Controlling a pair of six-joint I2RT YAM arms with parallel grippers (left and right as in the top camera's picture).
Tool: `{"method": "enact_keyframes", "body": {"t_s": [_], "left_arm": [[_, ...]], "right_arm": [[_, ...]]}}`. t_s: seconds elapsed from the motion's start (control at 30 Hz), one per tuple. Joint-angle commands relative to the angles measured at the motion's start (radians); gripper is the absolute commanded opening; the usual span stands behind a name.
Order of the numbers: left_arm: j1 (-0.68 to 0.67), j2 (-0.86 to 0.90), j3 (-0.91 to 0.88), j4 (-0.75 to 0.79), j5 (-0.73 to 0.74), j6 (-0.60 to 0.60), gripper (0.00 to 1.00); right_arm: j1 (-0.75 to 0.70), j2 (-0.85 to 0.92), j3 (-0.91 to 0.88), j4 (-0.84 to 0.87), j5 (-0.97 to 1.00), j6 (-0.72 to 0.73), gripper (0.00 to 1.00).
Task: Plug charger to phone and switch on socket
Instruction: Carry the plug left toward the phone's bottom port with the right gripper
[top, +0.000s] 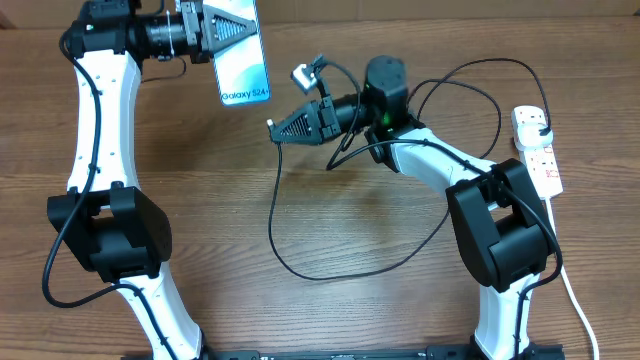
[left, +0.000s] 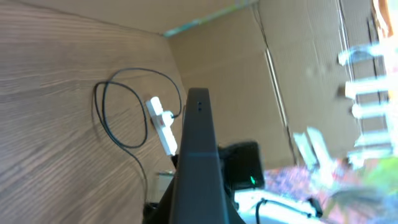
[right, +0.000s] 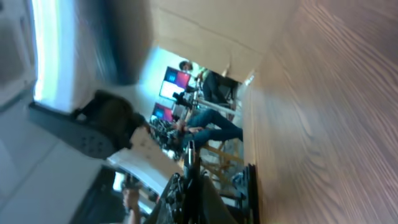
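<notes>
My left gripper (top: 232, 30) is shut on the phone (top: 243, 62), a light blue screen reading "Galaxy S24+", held above the table at the back left. In the left wrist view the phone (left: 198, 155) shows edge-on as a dark slab. My right gripper (top: 275, 127) is shut on the charger's connector tip, right of and slightly below the phone. The thin black cable (top: 290, 255) hangs in a loop to the table and runs back to a white plug in the white socket strip (top: 538, 150) at the far right. The strip also shows in the left wrist view (left: 160, 124).
The strip's white cord (top: 575, 290) runs down the right edge of the table. A cardboard wall (left: 298, 74) stands behind the table. The right wrist view is blurred, showing wood table (right: 336, 112) and room background.
</notes>
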Motion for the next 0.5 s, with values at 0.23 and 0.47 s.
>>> {"method": "enact_keyframes", "body": {"t_s": [0.23,0.47], "left_arm": [[-0.015,-0.019,0.011,0.061,-0.062,-0.279,0.04],[-0.040,-0.019,0.011,0.064,-0.111,-0.294,0.04]], "right_arm": [[0.002,-0.002,0.005,0.201,0.071,0.319,0.04],[0.002,-0.003,0.005,0.210,0.108,0.343,0.04]]}}
